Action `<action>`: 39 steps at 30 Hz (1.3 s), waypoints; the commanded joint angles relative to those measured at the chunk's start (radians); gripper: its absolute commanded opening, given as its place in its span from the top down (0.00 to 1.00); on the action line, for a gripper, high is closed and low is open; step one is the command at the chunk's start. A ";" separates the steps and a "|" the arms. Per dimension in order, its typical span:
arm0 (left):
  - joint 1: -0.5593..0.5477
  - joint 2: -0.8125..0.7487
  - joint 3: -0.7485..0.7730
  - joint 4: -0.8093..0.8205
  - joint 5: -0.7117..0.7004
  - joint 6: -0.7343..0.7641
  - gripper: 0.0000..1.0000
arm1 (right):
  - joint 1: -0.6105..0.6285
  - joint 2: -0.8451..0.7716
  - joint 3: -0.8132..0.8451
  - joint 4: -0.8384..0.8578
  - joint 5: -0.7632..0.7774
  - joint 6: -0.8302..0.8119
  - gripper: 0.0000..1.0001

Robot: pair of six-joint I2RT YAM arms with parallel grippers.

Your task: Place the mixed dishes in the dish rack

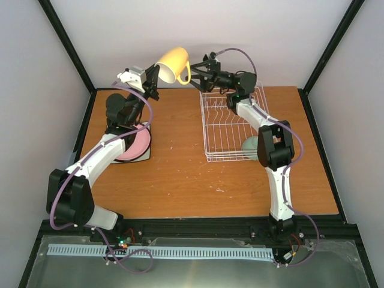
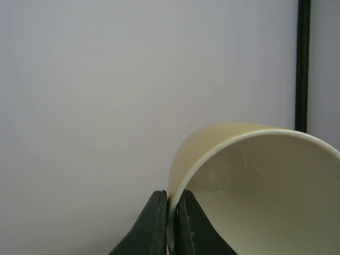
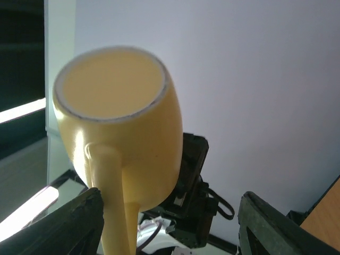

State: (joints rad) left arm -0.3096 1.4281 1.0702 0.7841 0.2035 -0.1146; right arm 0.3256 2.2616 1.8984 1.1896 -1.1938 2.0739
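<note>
The yellow mug (image 1: 174, 62) hangs tilted in the air near the back wall, above the table's far edge. My left gripper (image 1: 153, 77) is shut on its rim; in the left wrist view the fingers (image 2: 157, 223) pinch the mug (image 2: 255, 186) wall. My right gripper (image 1: 195, 74) is open next to the mug's handle; in the right wrist view the mug (image 3: 127, 127) and its handle (image 3: 112, 202) sit between the spread fingers (image 3: 71, 226). The white wire dish rack (image 1: 223, 139) stands at the right, with the mint-green bowl (image 1: 251, 146) in its near end. The pink plate (image 1: 139, 144) lies on the white square plate (image 1: 146, 128) at the left.
Black frame posts (image 1: 327, 45) and pale walls close in the back and sides. The left arm (image 1: 102, 153) crosses over the plate stack. The right arm (image 1: 273, 141) reaches over the rack. Bare wooden table (image 1: 180, 174) lies between stack and rack.
</note>
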 commanded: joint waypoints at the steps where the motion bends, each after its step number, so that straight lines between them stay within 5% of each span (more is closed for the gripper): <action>1: -0.010 -0.022 0.035 0.085 -0.028 0.005 0.99 | 0.012 0.000 0.029 0.013 -0.051 0.130 0.32; 25: -0.022 0.045 0.079 0.023 -0.027 0.052 0.99 | 0.027 0.016 0.072 0.075 -0.090 0.224 0.46; 30: -0.025 0.063 0.092 0.021 -0.020 0.061 0.99 | 0.041 0.044 0.092 0.161 -0.088 0.315 0.59; 35: -0.025 0.078 0.107 0.015 -0.008 0.067 1.00 | 0.047 0.062 0.108 0.203 -0.085 0.354 0.97; 39: -0.026 0.081 0.112 -0.002 -0.004 0.068 0.99 | 0.046 0.056 0.111 0.193 -0.080 0.328 0.97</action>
State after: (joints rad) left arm -0.3222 1.5097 1.1107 0.7307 0.1955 -0.0280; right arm 0.3580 2.3222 1.9720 1.2984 -1.2728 2.0785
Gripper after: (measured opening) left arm 0.043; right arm 0.094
